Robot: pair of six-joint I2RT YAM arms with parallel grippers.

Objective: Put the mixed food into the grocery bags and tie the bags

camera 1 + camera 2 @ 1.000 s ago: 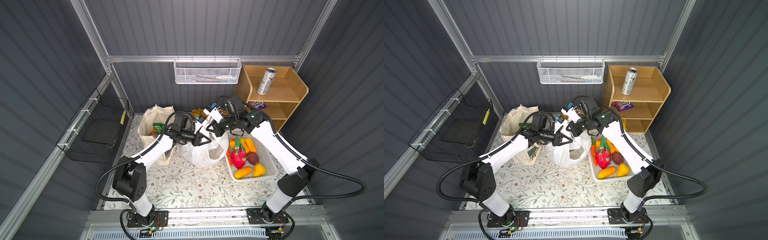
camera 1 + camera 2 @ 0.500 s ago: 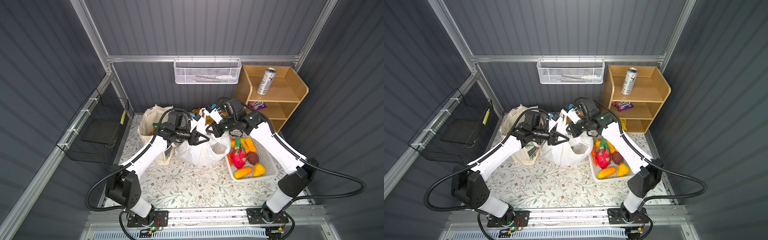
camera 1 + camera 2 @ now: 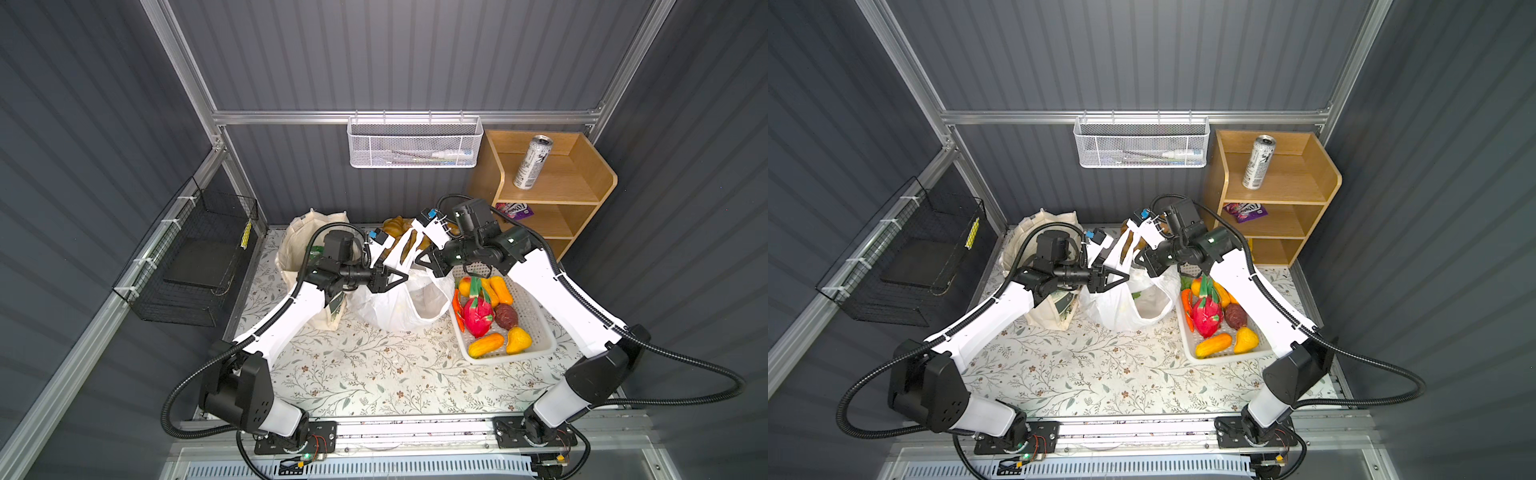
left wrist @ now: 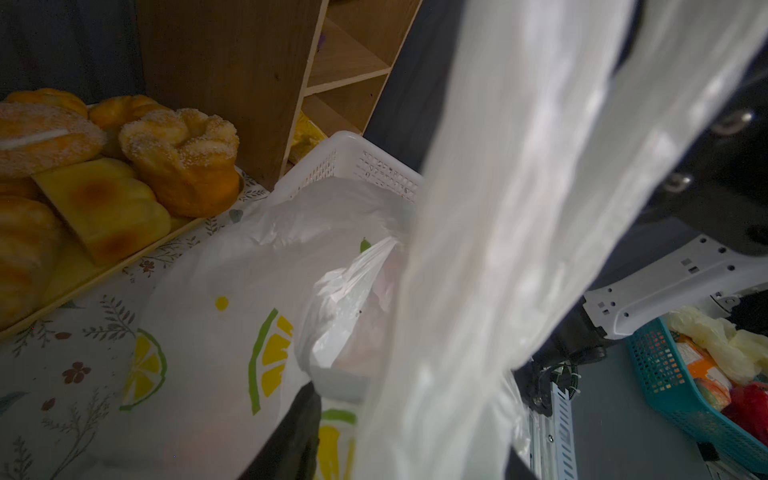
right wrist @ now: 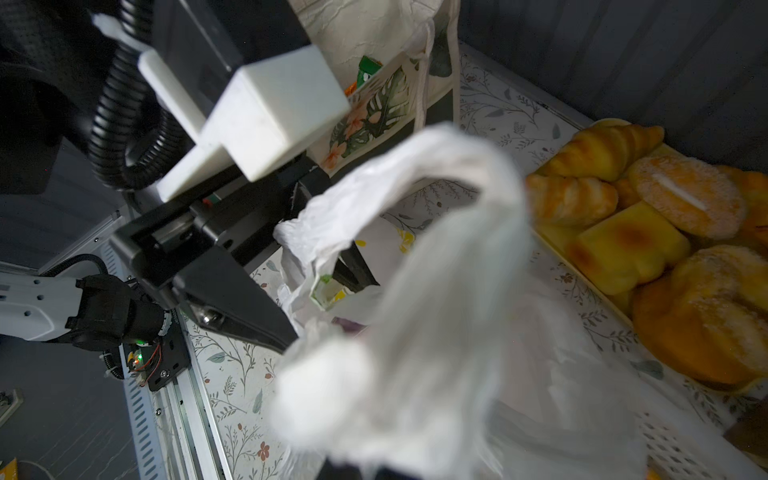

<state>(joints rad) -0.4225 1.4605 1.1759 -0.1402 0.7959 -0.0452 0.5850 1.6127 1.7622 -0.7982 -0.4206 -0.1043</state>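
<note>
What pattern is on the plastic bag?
White plastic bag with green-rimmed yellow lemon slices; clearest in the left wrist view.

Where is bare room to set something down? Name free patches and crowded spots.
Free: the front stretch of floral mat, bordered by the plastic bag, canvas tote and white basket behind and the base rail in front; the top shelf beside the can. Crowded: the back, around the bags and bread rolls.
</note>
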